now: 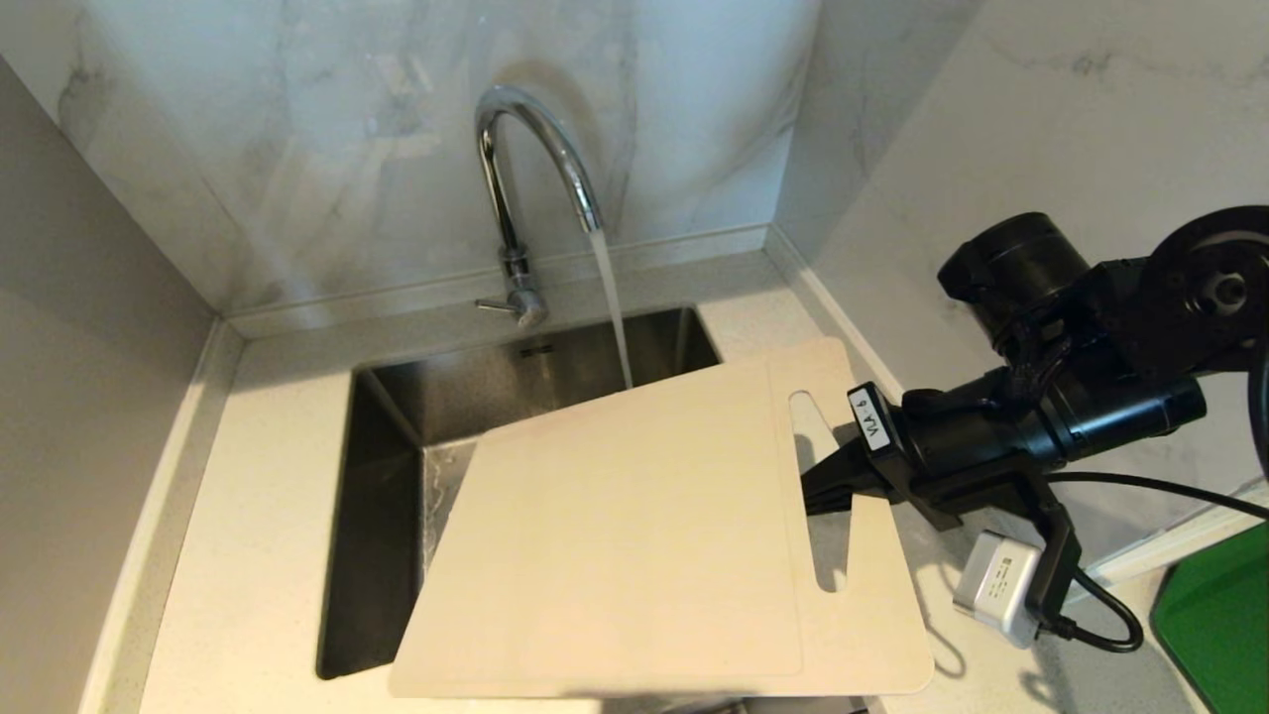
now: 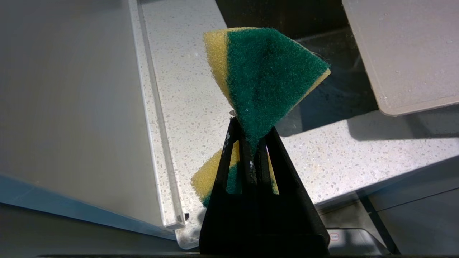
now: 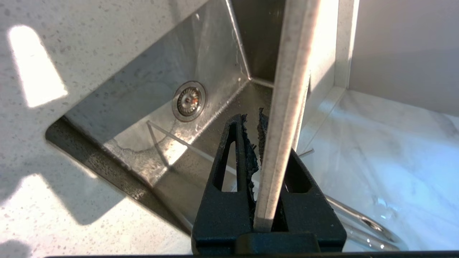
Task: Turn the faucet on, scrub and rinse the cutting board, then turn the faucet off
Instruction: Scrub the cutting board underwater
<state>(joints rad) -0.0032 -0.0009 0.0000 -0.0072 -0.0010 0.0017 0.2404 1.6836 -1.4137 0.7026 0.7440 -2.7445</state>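
Note:
The chrome faucet (image 1: 511,188) stands behind the sink (image 1: 387,436) with water pouring from its spout; its thin lever (image 1: 493,305) points left. The stream drops out of sight behind the far edge of the pale beige cutting board (image 1: 634,535), which hangs tilted over the sink's right half. My right gripper (image 1: 828,486) is shut on the board at its handle-cutout end. In the right wrist view the board's edge (image 3: 287,107) runs between that gripper's (image 3: 267,143) jaws. My left gripper (image 2: 251,125) is outside the head view, over the countertop, shut on a green and yellow sponge (image 2: 265,75).
Marble walls close in behind and to the right of the sink. The speckled countertop (image 1: 258,555) runs along the sink's left and front. The drain (image 3: 189,100) lies on the wet sink floor. A green object (image 1: 1214,615) sits at the lower right, past my right arm's silver-white wrist camera.

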